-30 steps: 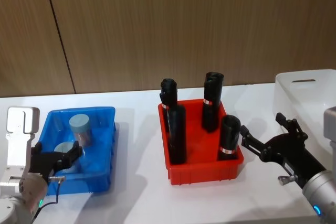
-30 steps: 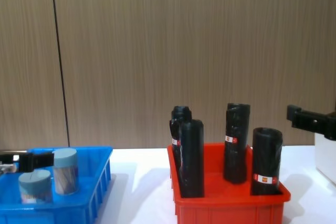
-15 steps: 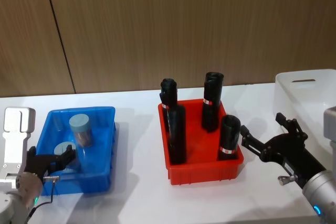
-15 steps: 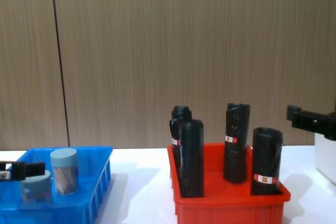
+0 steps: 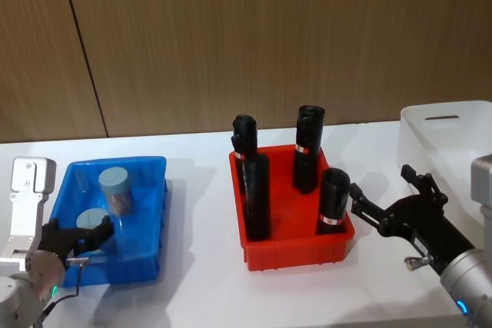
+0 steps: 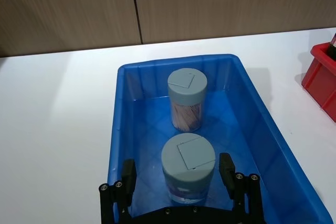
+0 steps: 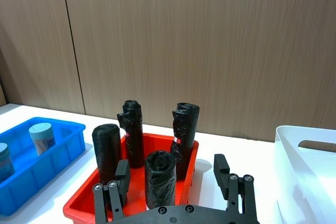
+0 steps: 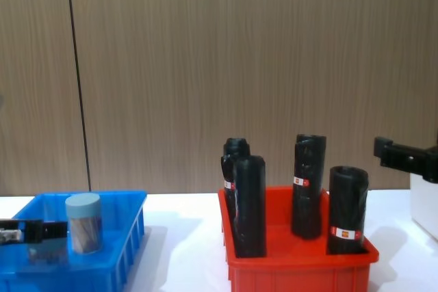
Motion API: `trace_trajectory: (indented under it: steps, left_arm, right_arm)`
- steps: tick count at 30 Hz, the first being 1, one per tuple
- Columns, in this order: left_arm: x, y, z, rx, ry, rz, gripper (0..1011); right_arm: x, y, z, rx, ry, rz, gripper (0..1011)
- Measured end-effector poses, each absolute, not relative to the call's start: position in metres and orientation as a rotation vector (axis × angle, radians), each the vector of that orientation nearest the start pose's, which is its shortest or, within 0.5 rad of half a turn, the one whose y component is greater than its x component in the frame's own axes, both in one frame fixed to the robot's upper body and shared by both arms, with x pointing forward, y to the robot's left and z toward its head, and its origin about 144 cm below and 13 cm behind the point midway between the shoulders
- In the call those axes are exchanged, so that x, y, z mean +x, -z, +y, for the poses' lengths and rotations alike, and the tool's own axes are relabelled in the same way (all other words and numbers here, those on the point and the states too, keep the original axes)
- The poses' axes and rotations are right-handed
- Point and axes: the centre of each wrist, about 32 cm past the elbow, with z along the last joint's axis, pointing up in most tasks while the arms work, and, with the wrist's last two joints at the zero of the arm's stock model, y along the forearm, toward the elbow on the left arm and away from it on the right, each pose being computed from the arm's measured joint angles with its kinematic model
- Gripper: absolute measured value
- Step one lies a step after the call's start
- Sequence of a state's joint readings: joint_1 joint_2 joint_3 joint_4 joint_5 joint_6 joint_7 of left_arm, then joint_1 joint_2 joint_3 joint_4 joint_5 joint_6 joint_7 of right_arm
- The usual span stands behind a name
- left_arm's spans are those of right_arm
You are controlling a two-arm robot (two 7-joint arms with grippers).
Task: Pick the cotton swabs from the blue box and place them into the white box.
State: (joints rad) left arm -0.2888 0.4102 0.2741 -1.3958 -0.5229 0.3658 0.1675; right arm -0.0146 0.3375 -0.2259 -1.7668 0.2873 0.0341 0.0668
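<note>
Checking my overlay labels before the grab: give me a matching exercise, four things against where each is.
1 left gripper
2 right gripper
3 black rolls
4 white box

a in the red bin
b at the robot's far right
c open, astride the near swab jar in the blue box
d open, right of the red bin

Pairs: 1-c, 2-d, 3-a, 4-b

White box (image 5: 450,140) runs off the head view's right edge, its far end cut away. Chest view: the nearer cotton swabs (image 8: 42,252) are a dim blur low in the blue box (image 8: 102,264), top crossed by the left gripper (image 6: 177,167) fingers (image 8: 41,230).
</note>
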Motion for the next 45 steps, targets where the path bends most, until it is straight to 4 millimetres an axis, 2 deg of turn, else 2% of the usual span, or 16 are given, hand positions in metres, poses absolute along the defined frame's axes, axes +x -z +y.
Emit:
trace_trajectory:
  steps: [17,26,30,45]
  left_arm:
    - [0.543,-1.178,0.289,0.301,-1.500,0.315,1000]
    - [0.547,-1.178,0.289,0.322,-1.498,0.329,809]
    - [0.547,-1.179,0.289,0.328,-1.500,0.325,676]
    - [0.543,-1.192,0.285,0.311,-1.474,0.197,654]
  right_arm:
    - [0.443,-1.189,-0.237,0.026,1.229,-0.075,1002]
    - [0.443,-1.189,-0.237,0.026,1.229,-0.075,1002]
    - [0.443,-1.189,-0.237,0.026,1.229,-0.075,1002]
    - [0.443,-1.189,-0.237,0.026,1.229,-0.075,1002]
